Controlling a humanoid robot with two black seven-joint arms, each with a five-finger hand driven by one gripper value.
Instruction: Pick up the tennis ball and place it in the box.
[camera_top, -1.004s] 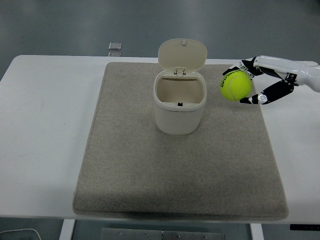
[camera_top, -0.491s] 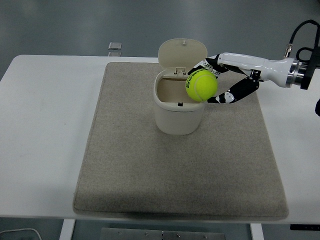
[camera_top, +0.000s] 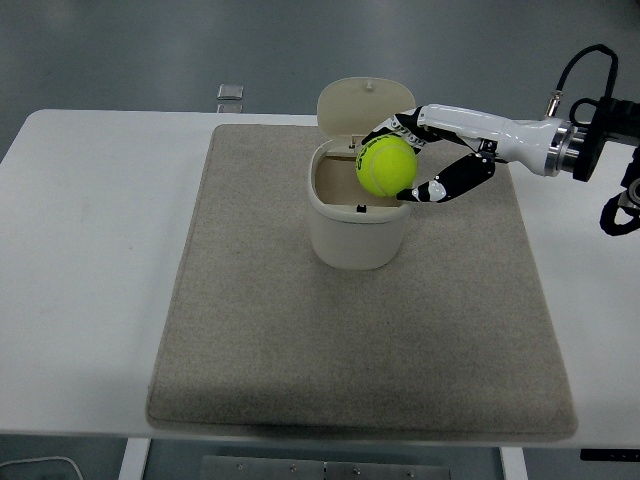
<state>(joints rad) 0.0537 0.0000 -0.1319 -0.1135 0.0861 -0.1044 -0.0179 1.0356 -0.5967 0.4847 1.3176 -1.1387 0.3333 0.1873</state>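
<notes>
Leftward since half a second before, the right hand carried the tennis ball, fingers clamped round it, over the box opening's 3 o'clock side.

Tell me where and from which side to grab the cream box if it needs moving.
Grip the box around its lower body, from the left side or the front. Its hinged lid stands open at the back, and the right hand holds the tennis ball over the opening.
</notes>
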